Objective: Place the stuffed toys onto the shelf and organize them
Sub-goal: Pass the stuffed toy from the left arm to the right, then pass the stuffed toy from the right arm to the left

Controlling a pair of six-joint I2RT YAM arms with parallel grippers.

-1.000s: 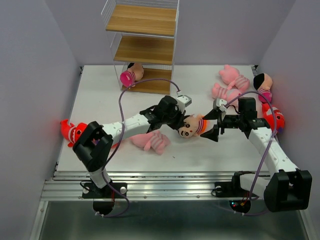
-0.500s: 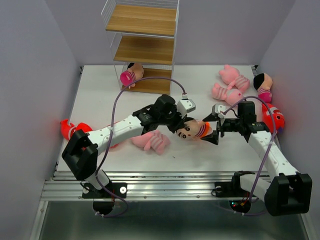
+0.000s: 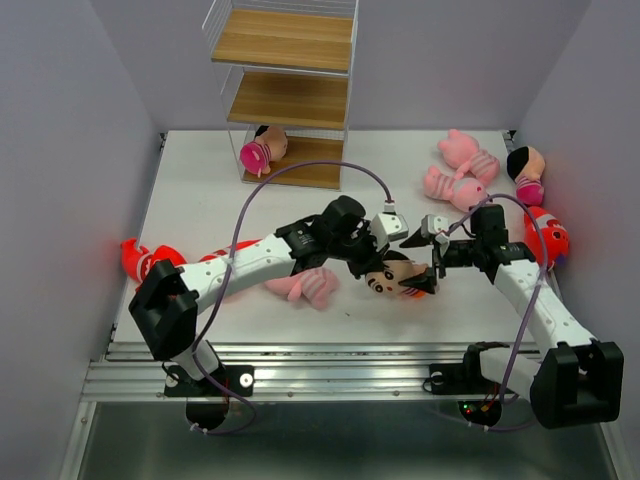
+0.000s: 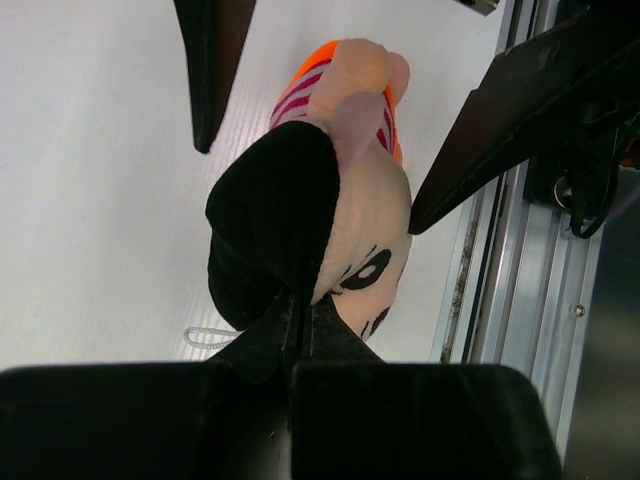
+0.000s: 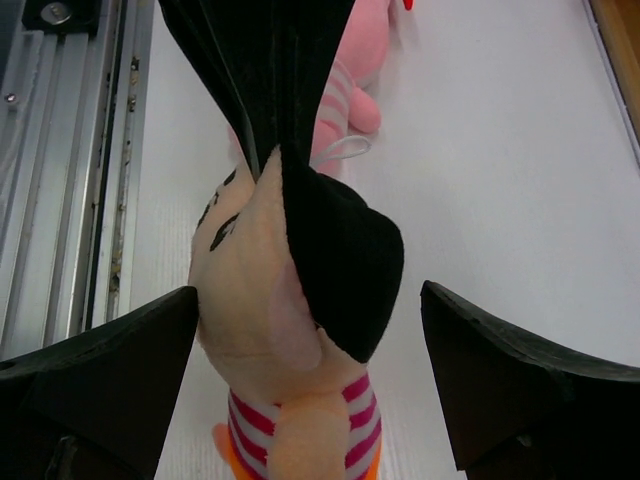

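Note:
A dark-haired doll (image 3: 388, 280) in a striped orange outfit hangs just above the table, face toward the near edge. My left gripper (image 3: 376, 262) is shut on its black hair, seen pinched at the fingertips (image 4: 298, 305). Open, my right gripper (image 3: 424, 262) straddles the doll's body (image 5: 285, 330), one finger (image 5: 110, 370) on each side and neither touching. The shelf (image 3: 290, 90) stands at the back with another doll (image 3: 262, 150) on its bottom board. A pink striped animal (image 3: 305, 285) lies under my left arm.
A red shark (image 3: 140, 260) lies at the table's left edge. At the right lie two pink animals (image 3: 460, 150) (image 3: 445, 185), a doll (image 3: 527, 172) and a red shark (image 3: 550, 235). The metal rail (image 3: 330, 365) runs close in front of the held doll.
My left arm has carried the doll right and toward the near edge. The doll's body now sits between the open right fingers, which kept their width.

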